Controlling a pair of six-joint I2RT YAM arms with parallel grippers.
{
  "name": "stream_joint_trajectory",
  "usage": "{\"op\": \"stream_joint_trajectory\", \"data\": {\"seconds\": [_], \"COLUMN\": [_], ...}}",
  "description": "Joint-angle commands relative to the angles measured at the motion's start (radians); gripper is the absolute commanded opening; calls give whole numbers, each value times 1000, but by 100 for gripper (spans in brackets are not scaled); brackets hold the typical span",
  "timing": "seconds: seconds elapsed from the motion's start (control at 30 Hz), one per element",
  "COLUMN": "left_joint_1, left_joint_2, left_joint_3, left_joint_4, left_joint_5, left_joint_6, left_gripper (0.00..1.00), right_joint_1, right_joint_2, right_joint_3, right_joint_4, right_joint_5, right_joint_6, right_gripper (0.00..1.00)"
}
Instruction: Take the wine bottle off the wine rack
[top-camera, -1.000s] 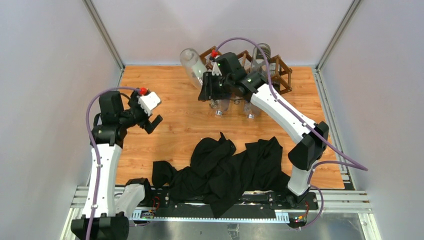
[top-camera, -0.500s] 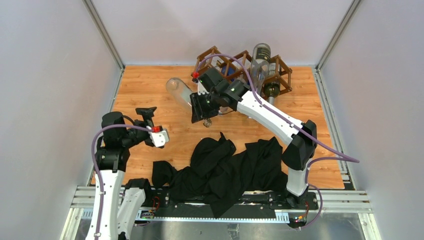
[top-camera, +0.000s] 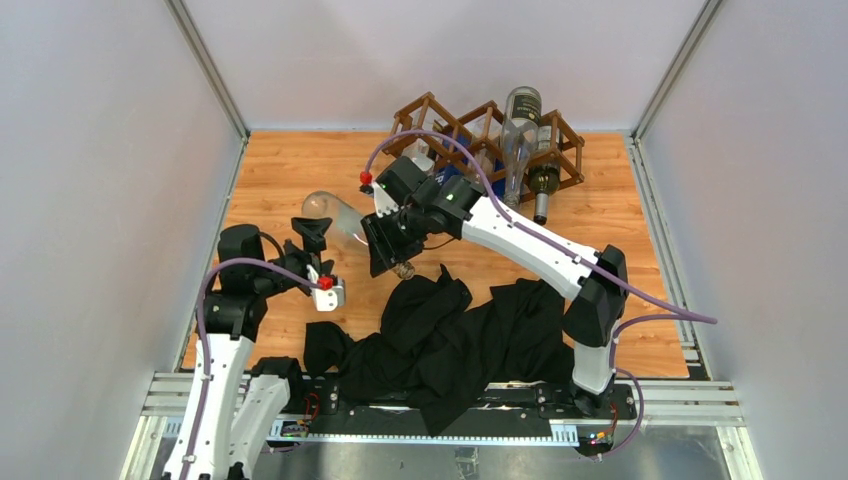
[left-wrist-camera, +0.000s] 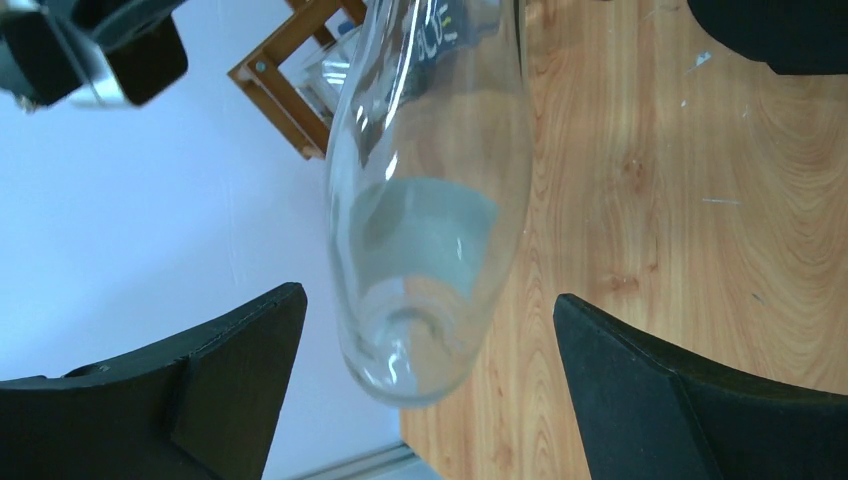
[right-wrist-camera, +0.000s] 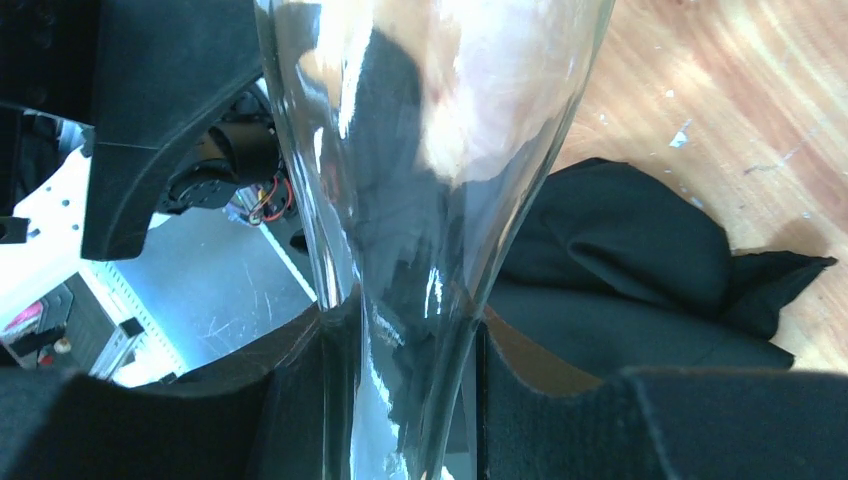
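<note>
- Right end effector (top-camera: 392, 256) is clamped on the neck of the clear wine bottle (top-camera: 338, 216).
- Wine bottle hangs over the bench (top-camera: 290, 170), apart from the wine rack (top-camera: 470, 122).
- Left end effector (top-camera: 319, 262) stands wide apart, empty, near the bottle base.

- Table (top-camera: 300, 170): flat top, light orange-brown wood-grain planks. A few small pale scuffs on surface nr. the cloth.
- Wine rack (top-camera: 565, 140): dk brown stick lattice w/ diamond cells. Stands directly on table at far edge, right of ctr, close to back wall.
- Black cloth (top-camera: 450, 330): crumpled heap, several folds and pointed corners. Lies on table along near edge, ctr to right, well apart from rack. Near hem hangs over onto metal rail (top-camera: 700, 395).
</note>
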Motion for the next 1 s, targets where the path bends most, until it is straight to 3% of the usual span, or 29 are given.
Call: {"op": "stream_joint_trajectory", "data": {"seconds": [0.0,0.27,0.77,0.83,0.9,0.97], "left_joint_1": [-41,-129,-171,-176,-184,-188], "left_joint_2": [12,39,78,81,86,80], "left_joint_3": [-15,-46,-40,-39,-37,-46], "left_joint_4": [24,25,84,88,105,167], "left_joint_5": [11,-67,-93,-94,-105,-115], "left_joint_6": [62,109,76,79,75,19], "left_gripper": [100,100,98,87,69,36], "right_joint_1": [28,63,107,106,104,95], "right_joint_2": [-68,-62,-58,-54,-50,-53], "right_joint_3": [39,65,51,50,49,41], "right_joint_4": [123,114,136,135,135,136], "right_joint_5": [-84,-148,-253,-250,-249,-238], "right_joint_6": [-66,-102,-132,-133,-132,-123], "right_gripper": [0,0,0,0,2,27]}}
